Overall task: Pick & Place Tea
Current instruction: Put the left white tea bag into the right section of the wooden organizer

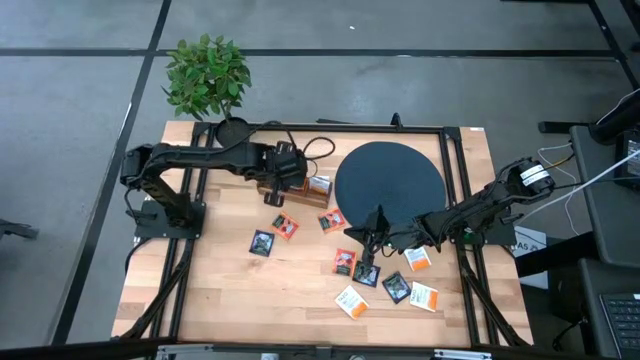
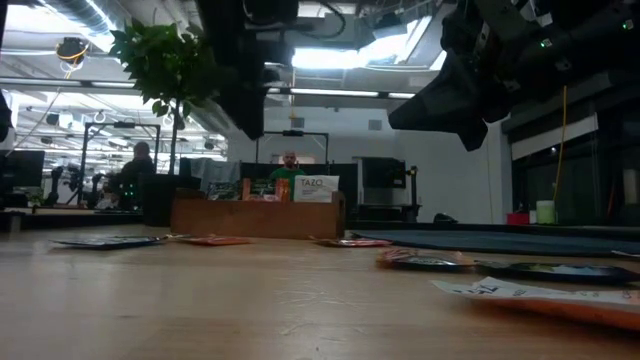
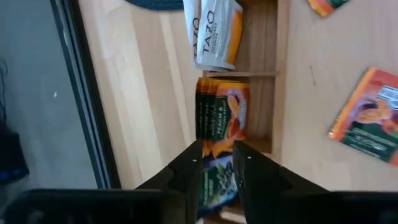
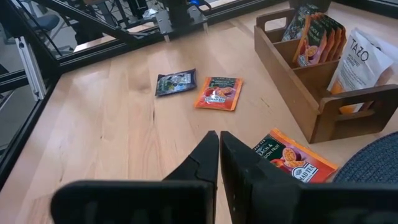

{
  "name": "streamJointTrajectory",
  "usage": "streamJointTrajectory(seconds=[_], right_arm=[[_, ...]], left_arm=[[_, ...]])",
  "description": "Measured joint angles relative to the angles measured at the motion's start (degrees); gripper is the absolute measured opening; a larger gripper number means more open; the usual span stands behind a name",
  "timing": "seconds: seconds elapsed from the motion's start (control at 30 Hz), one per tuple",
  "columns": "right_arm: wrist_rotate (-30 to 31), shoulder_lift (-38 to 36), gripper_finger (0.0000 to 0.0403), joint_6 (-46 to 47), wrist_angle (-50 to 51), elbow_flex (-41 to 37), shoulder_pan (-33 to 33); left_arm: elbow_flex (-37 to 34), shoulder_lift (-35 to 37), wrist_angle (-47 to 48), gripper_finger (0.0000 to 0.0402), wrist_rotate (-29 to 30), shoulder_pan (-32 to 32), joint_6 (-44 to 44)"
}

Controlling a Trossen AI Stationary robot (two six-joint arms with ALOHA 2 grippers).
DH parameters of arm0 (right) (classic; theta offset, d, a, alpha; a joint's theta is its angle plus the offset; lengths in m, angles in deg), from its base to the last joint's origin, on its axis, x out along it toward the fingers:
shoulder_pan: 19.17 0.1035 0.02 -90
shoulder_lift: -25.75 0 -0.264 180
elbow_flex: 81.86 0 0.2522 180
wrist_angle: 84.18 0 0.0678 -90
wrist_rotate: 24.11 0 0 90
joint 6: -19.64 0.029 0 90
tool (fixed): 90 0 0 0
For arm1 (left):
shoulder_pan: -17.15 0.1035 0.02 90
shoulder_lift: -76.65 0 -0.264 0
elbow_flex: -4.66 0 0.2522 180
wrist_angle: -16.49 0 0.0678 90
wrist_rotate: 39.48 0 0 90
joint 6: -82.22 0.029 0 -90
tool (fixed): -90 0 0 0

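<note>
- Left gripper (image 3: 216, 168): it hangs over the wooden compartment tray (image 1: 296, 190) at about 11 o'clock on the table (image 1: 220, 300). Its fingers stand a little apart, held clear above a dark blue-green sachet (image 3: 214, 183) that sits upright in the end compartment. The pads are not touching it.
- In the tray: beside that sachet stands a packed row of orange-and-green sachets (image 3: 224, 118), then a compartment with white Tazo sachets (image 3: 214, 34).
- Table centre: a dark sachet (image 1: 262, 242) and a red-orange one (image 1: 286, 227) lie flat near 9 o'clock of the loose spread, with another red-orange sachet (image 1: 332, 220) just beside the black round mat (image 1: 390, 182).
- Right gripper (image 4: 219, 146): it hovers low above the table at about 4 o'clock, fingers together and holding nothing, over the cluster of loose sachets (image 1: 385, 285) near the front right.
- Handling, as a judgement: the sachets look light, thin and slick-faced, bendable rather than stiff. Lying flat, they offer little to pinch; an edge or corner seems the best hold, perhaps where one overlaps another.
- Risk: a flat sachet may slide away on the smooth wood.
</note>
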Motion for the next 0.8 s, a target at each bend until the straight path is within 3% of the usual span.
streamJointTrajectory(seconds=[0.17, 0.3, 0.4, 0.63, 0.8], right_arm=[[0.0, 0.0, 0.0020, 0.0, 0.0, 0.0, 0.0], [0.0, 0.0, 0.0020, 0.0, 0.0, 0.0, 0.0], [0.0, 0.0, 0.0020, 0.0, 0.2, 0.0, 0.0], [0.0, 0.0, 0.0020, 0.0, 0.2, 0.0, 0.0], [0.0, 0.0, 0.0020, 0.0, 0.2, 0.0, 0.0]], left_arm=[[1.0, 2.2, 2.6, 0.0058, 2.2, -3.3, -4.3], [0.0, 7.1, 2.3, 0.0015, 2.1, -6.6, -8.4], [-1.9, 11.1, 0.8, 0.0005, 0.9, -9.3, -12.0], [-10.9, 18.4, -11.7, 0.0002, -5.3, -16.0, -16.5], [-17.4, 20.4, -19.8, 0.0005, -5.9, -21.9, -21.7]])
